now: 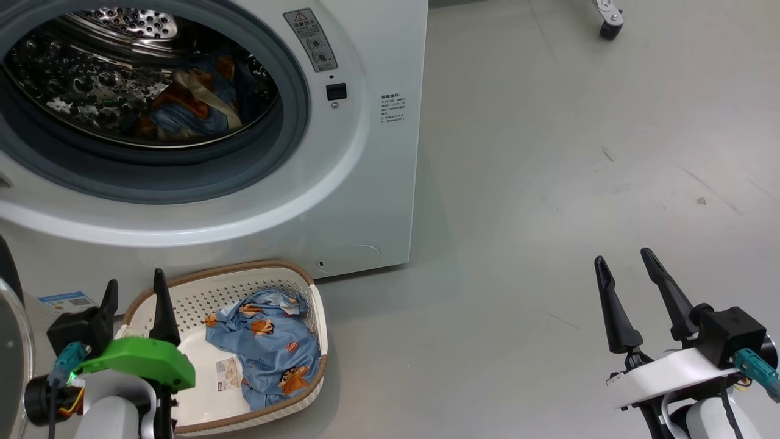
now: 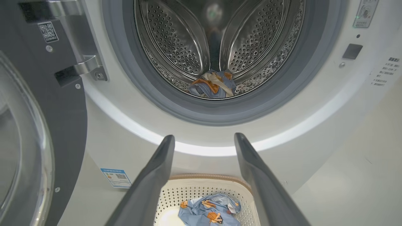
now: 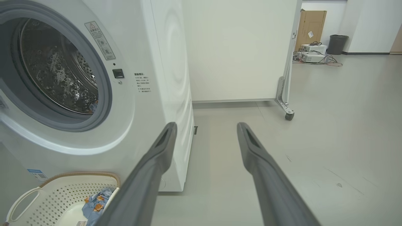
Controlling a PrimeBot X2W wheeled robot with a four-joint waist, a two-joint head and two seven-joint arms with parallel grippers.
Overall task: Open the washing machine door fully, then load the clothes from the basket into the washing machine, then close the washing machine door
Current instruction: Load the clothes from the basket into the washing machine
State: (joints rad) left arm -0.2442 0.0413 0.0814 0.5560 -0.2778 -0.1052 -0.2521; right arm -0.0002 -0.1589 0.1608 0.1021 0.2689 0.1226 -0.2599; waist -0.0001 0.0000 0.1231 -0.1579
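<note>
Confirm that the washing machine (image 1: 365,152) stands with its washing machine door (image 2: 67,131) swung wide open on the hinge side; in the left wrist view you see the door's dark inner face and clear glass bowl at the left edge. The grey gasket (image 1: 292,140) and the perforated steel drum (image 2: 176,47) are fully exposed. Note that the clothes (image 1: 268,347) are split between two places: one light-blue garment with orange-brown figures lies crumpled in the right half of the basket (image 1: 183,296), and a second garment (image 1: 195,103) of the same print lies on the bottom of the drum. The basket sits on the floor (image 1: 548,183) just in front of the machine's lower front panel, with a blue label sticker (image 2: 116,177) on that panel to its left. Check the left gripper (image 1: 135,281): it hangs over the basket's left rear corner, its fingers spread apart and grasping nothing. Check the right gripper (image 1: 623,259): it is over bare floor, well apart from the basket and the machine, its fingers likewise released and empty.
</note>
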